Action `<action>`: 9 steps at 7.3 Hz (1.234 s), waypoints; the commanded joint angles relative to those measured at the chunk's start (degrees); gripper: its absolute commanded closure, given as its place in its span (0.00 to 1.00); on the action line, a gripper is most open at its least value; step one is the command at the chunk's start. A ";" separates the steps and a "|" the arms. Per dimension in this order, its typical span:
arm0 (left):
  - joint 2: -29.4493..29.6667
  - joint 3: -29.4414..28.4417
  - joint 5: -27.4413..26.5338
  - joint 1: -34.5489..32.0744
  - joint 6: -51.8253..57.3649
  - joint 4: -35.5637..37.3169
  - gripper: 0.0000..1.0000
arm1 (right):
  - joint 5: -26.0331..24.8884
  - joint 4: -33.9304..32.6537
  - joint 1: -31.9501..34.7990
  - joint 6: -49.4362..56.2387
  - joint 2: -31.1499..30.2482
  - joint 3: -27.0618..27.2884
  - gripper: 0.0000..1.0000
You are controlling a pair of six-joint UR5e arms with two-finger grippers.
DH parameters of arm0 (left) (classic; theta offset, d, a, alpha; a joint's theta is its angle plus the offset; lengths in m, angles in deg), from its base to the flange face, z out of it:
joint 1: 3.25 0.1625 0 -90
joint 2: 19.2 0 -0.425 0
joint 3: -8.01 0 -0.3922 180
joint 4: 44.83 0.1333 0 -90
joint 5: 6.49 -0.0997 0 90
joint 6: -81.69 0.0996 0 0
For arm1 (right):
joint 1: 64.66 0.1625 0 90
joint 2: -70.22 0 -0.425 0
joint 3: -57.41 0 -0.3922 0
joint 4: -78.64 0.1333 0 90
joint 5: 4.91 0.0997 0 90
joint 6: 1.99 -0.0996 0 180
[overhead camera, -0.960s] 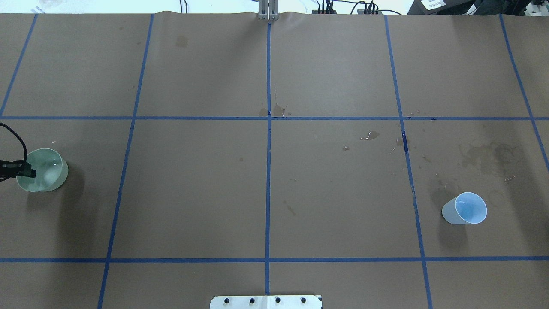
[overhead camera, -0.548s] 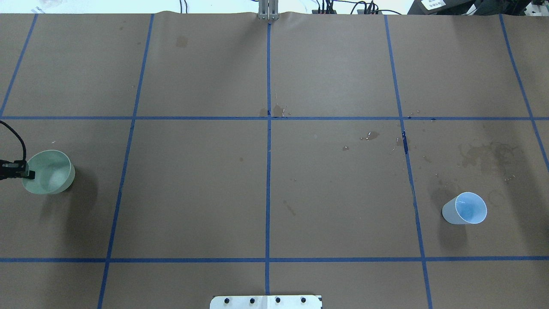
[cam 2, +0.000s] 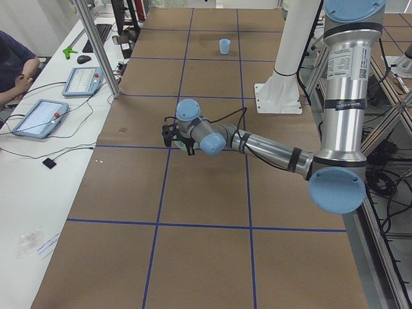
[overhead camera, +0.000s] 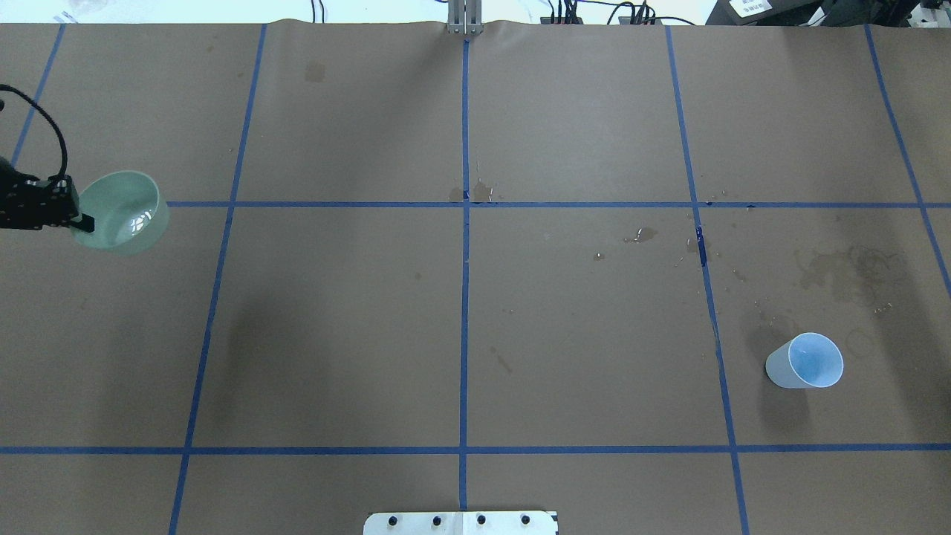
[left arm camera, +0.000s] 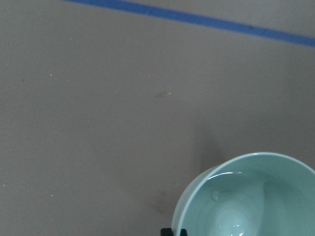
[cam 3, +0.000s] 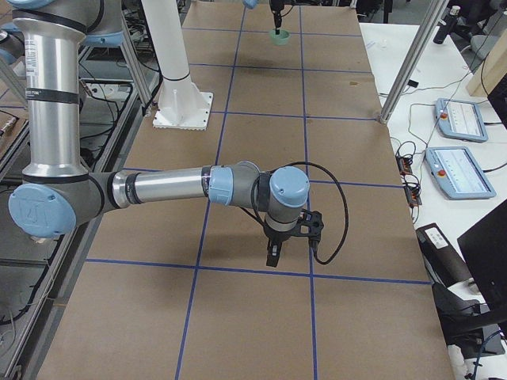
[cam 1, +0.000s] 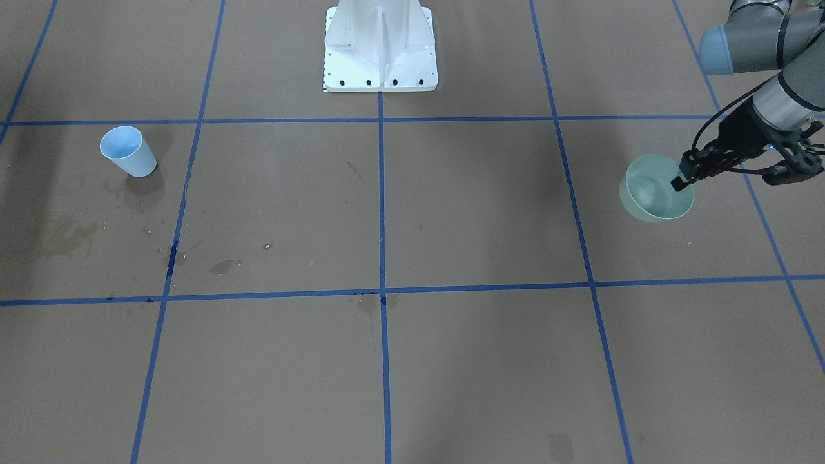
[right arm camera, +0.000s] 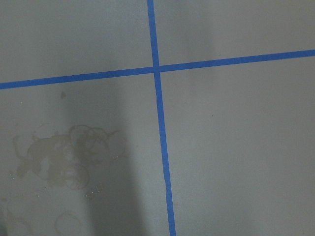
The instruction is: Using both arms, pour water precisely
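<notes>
— Since the last overhead frame, the pale green bowl [overhead camera: 119, 212] has travelled toward 12 o'clock; it hangs above the table [overhead camera: 334, 312] at the 9 o'clock edge.
— Grip?
— Left gripper [overhead camera: 80, 220] pinches its rim, one finger inside. Water [left arm camera: 241, 211] glints within.
— Right gripper [cam 3: 273, 255]?
— Empty. Visible side-on only; cannot tell spread or pressed. Pale blue cup [overhead camera: 806, 362] stands upright at 4 o'clock.

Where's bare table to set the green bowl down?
Widest: the two middle squares flanking the centre blue tape line, between the pale green plastic bowl in the left gripper and the pale blue plastic cup. Tighter around that cup: brownish stains beside it.
</notes>
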 commanded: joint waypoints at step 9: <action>39.02 -17.65 -24.74 29.27 -26.62 17.39 1.00 | -0.19 0.00 0.18 -0.01 -0.95 0.20 0.00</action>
